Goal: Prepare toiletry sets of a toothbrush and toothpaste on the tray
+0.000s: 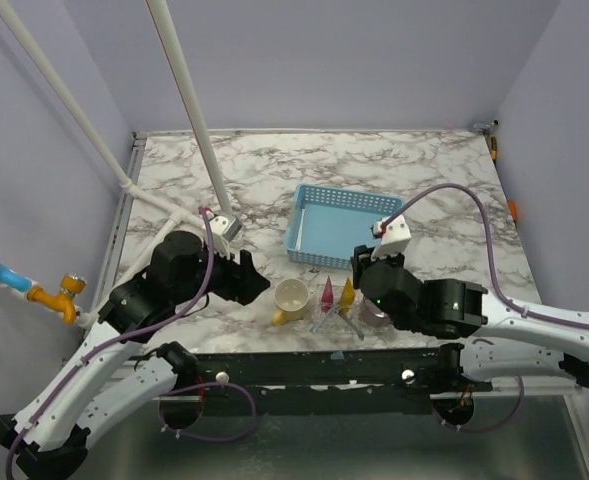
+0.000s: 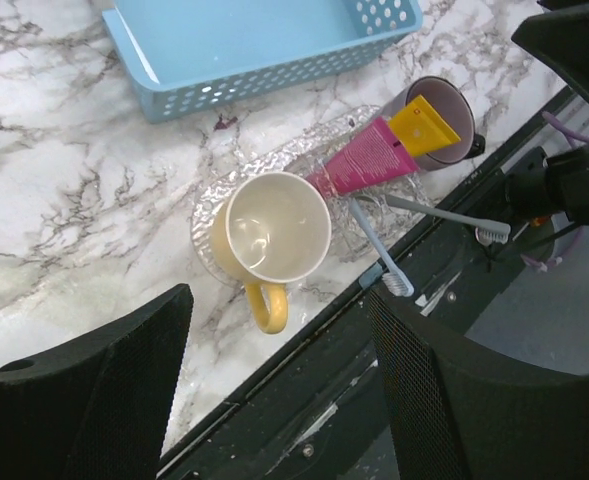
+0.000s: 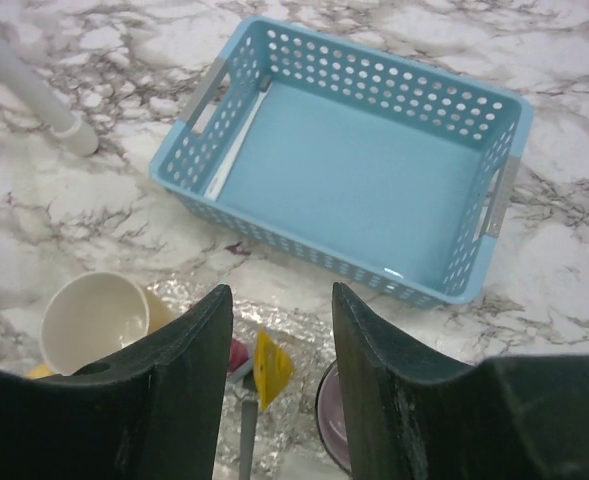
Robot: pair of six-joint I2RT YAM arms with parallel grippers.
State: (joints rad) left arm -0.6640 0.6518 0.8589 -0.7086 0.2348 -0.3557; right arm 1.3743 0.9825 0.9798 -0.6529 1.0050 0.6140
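A clear textured tray (image 2: 214,200) sits at the table's near edge. On it stand a pink tube (image 2: 369,160) and a yellow tube (image 2: 424,125) side by side; the yellow one is clear of the purple mug's rim. A grey toothbrush (image 2: 444,215) and a pale blue toothbrush (image 2: 379,250) stick out over the table edge. My right gripper (image 3: 279,295) hovers part open high above the table, touching nothing. My left gripper (image 2: 279,380) is open and empty, near the yellow mug. From above I see the tubes (image 1: 327,292) between both grippers.
A yellow mug (image 2: 274,230) stands on the tray's left end, and a translucent purple mug (image 2: 454,110) at its right. An empty blue perforated basket (image 3: 354,160) stands just behind the tray. A white pipe (image 1: 189,110) slants across the left side of the table.
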